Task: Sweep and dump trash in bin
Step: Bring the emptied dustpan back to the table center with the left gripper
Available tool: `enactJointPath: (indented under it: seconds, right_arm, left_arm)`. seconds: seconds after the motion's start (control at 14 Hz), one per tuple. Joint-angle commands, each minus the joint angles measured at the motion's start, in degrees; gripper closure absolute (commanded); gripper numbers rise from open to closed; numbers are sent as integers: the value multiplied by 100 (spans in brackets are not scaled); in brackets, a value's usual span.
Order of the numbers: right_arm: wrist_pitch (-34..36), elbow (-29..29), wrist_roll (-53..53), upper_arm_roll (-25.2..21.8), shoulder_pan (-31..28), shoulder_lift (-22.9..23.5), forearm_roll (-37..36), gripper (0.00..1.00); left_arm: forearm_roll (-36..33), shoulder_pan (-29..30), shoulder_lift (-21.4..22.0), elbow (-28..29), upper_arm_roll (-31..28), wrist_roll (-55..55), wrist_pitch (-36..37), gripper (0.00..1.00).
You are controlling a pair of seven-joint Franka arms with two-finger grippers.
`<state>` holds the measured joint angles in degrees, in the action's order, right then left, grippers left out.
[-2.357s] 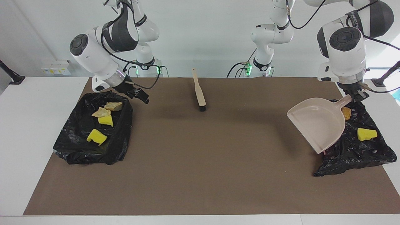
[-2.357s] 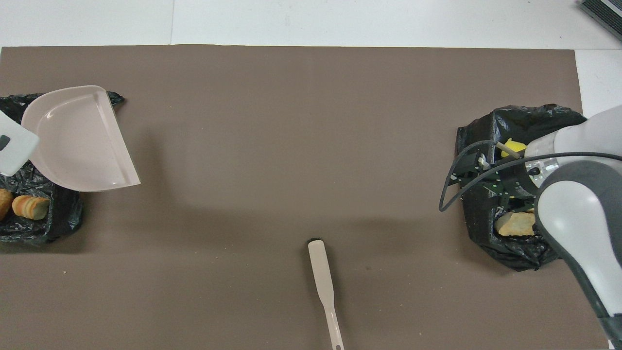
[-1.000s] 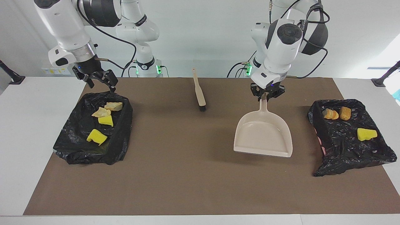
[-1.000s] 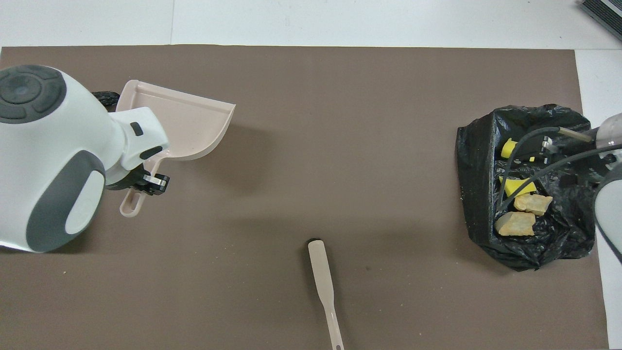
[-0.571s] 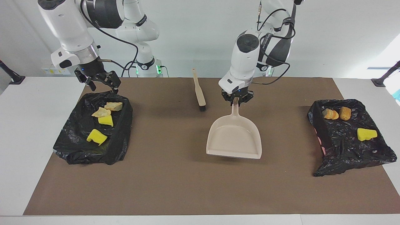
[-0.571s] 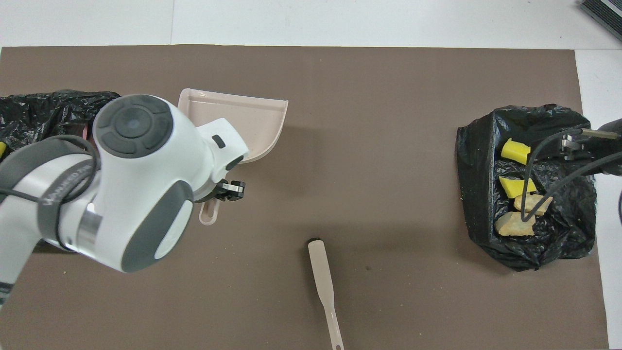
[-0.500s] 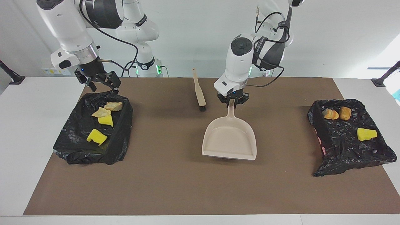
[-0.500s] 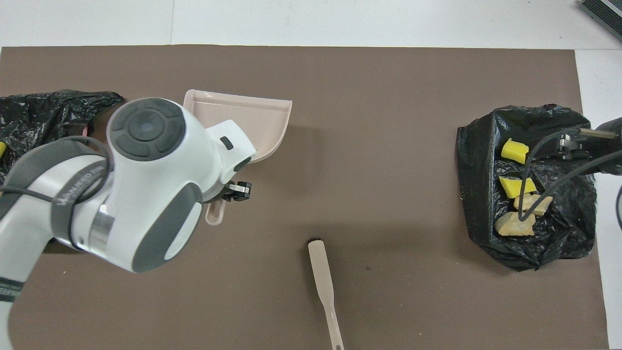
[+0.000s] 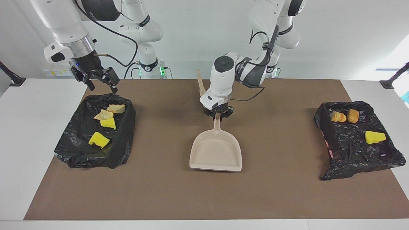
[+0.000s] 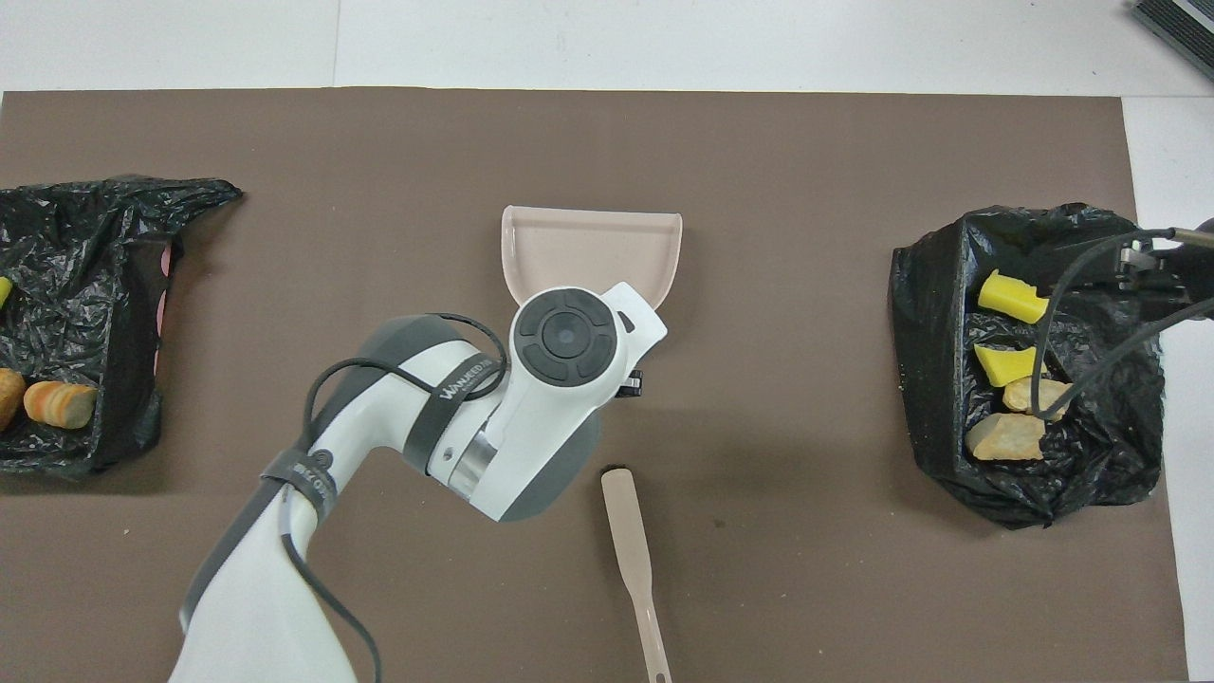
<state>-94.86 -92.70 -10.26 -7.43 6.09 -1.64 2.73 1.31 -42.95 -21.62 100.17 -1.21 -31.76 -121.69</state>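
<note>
Now, worktop: is carrying a brown mat with a black-bagged bin at each end.
Left arm: is reaching over the mat's middle; left gripper is pinching the handle of the beige dustpan, whose pan is hovering just above the mat, mouth away from the robots.
Right arm: is hanging with the right gripper spread wide over its bin.
Other bin: is lying at the left arm's end.
Brush: is lying nearer the robots than the dustpan.
Trash: is sitting in both bins, four scraps in one, three in the other.
</note>
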Motion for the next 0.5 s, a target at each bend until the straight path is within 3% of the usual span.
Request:
enactJointPath:
  seconds: [0.0, 0.07, 0.21, 0.43]
  right_arm:
    - [126, -11, 190, 23, 15, -82, 52, 0]
    - [169, -2, 251, 14, 6, -82, 53, 0]
    - [301, 7, 288, 22, 15, -134, 44, 0]
    - [302, 24, 506, -56, -3, -178, 53, 0]
  left_arm:
    - [97, -161, -413, -323, -116, -155, -380, 100]
    - [124, -108, -404, -314, -116, -164, -416, 100]
    - [359, 172, -168, -244, -116, -137, -216, 1]
    - [431, 305, 87, -208, -151, -111, 48, 0]
